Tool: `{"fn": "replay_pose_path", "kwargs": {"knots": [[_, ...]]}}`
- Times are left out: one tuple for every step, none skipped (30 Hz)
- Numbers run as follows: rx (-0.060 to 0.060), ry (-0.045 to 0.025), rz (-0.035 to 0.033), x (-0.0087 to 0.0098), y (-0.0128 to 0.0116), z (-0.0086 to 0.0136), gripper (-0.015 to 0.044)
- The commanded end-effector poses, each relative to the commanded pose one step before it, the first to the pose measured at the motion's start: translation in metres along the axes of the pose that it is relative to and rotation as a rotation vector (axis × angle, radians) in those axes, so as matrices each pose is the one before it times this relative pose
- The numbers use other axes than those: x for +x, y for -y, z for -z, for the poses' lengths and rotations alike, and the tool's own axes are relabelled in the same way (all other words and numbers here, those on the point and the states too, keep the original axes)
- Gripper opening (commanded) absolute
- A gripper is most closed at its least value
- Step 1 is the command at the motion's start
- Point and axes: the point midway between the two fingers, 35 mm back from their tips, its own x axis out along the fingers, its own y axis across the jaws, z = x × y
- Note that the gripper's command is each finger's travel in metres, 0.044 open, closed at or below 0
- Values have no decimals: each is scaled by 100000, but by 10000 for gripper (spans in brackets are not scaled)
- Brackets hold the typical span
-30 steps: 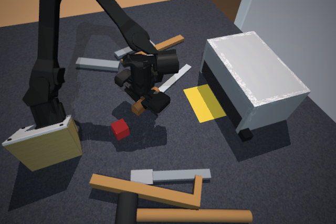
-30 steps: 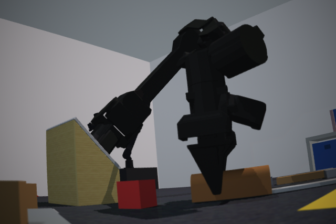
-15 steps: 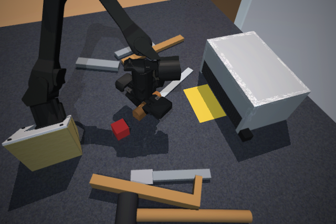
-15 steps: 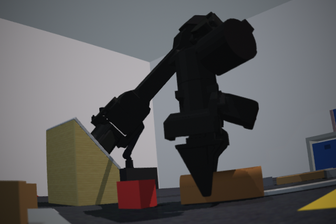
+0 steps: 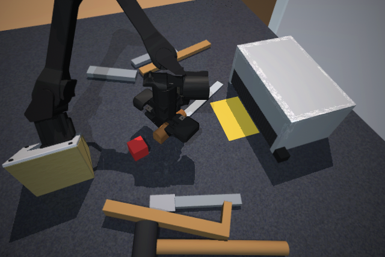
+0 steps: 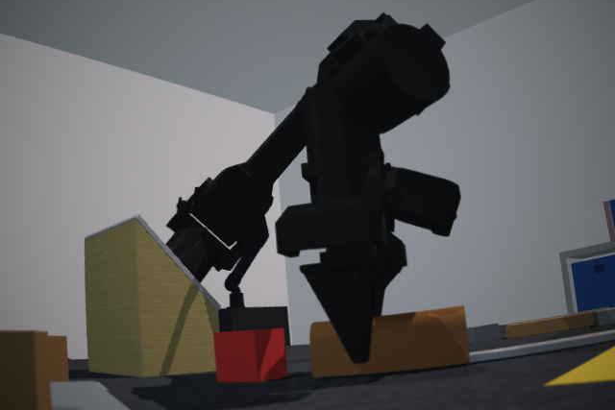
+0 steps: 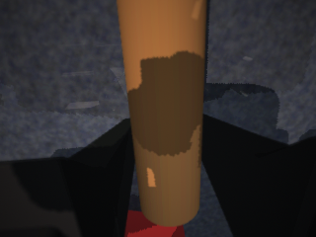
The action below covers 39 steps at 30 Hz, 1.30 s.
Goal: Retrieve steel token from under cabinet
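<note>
My gripper [image 5: 169, 128] [image 6: 366, 346] [image 7: 163, 124] is shut on the round wooden handle [image 5: 160, 135] [image 6: 422, 338] [image 7: 165, 94] of a tool with a thin, flat grey blade [image 5: 198, 103] [image 6: 521, 349]. The tool is low over the table, its blade pointing to the upper right in the top view, left of the yellow marked area [image 5: 225, 120] [image 6: 591, 371]. The white cabinet [image 5: 298, 76] stands right of that area, its dark vent slots [image 5: 253, 105] facing it. The steel token cannot be made out.
A red cube [image 5: 138, 148] [image 6: 251, 355] [image 7: 153, 227] sits near the handle's rear end. A wooden hooked bar [image 5: 168, 218], a grey bar with a block [image 5: 208, 200] and a black-headed mallet [image 5: 224, 247] lie at the front. Grey [image 5: 112, 73] and wooden [image 5: 192, 50] bars lie behind.
</note>
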Motion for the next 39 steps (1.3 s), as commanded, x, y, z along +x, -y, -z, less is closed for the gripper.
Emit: {"fn": "replay_pose_path", "kwargs": {"knots": [[439, 200, 555, -150, 678, 223, 0], [0, -3, 5, 0, 106, 97, 0], [-1, -3, 4, 0, 100, 90, 0], [-1, -2, 4, 0, 104, 93, 0], [-1, -2, 4, 0, 102, 90, 0], [-1, -2, 4, 0, 103, 89, 0], [-1, -3, 5, 0, 104, 89, 0], [-1, -2, 5, 0, 95, 81, 0], [-1, -3, 5, 0, 95, 80, 0], [0, -4, 9, -1, 99, 77, 0], [0, -4, 8, -1, 101, 80, 0], [-3, 3, 0, -1, 44, -40, 0], [-4, 4, 0, -1, 52, -48, 0], [-4, 4, 1, -2, 63, -52, 0], [-5, 4, 1, -2, 69, -56, 0], [0, -2, 4, 0, 34, 35, 0], [0, -3, 6, 0, 48, 48, 0], [0, -3, 6, 0, 59, 61, 0], [0, -4, 8, -1, 76, 73, 0], [0, -4, 9, -1, 93, 86, 0], [0, -5, 12, -1, 102, 86, 0], [0, -5, 11, -1, 101, 83, 0], [0, -4, 11, -1, 100, 81, 0], [0, -4, 10, -1, 99, 80, 0], [0, -4, 10, -1, 98, 79, 0], [0, -4, 10, -1, 99, 79, 0], [0, -4, 10, -1, 99, 79, 0], [0, -4, 10, -1, 99, 79, 0], [0, -4, 10, -1, 99, 79, 0], [0, -4, 9, -1, 99, 79, 0], [-1, -4, 9, -1, 99, 79, 0], [-1, -4, 9, -1, 99, 79, 0], [-1, -4, 9, -1, 101, 81, 0], [-1, -4, 9, -1, 98, 78, 0], [-1, -4, 9, -1, 98, 78, 0], [-1, -4, 9, -1, 101, 81, 0], [-1, -4, 9, -1, 98, 78, 0], [-1, -4, 9, -1, 98, 78, 0], [-1, -4, 9, -1, 101, 81, 0]]}}
